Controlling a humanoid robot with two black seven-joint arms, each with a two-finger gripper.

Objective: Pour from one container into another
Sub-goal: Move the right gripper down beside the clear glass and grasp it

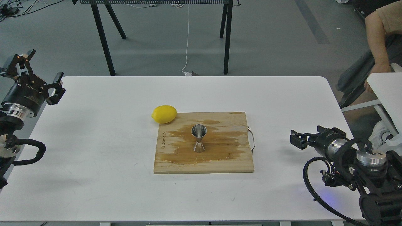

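Jigger (199,138) upright mid-board (176,163), no glass cup visible, our left gripper (42,77) spread empty, right gripper (295,138) unreadable; pour unstarted.

Left claw (39,70) is raised at the left edge, its fingers spread wide and holding nothing. Right claw (298,139) sits low at the right, pointing left, whether its fingers are open or closed unreadable.

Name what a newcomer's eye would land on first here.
The bright yellow lemon stands out, lying at the wooden board's far-left corner. The shiny steel jigger stands upright mid-board on a dark wet stain. The left gripper hangs open at the table's far-left edge.
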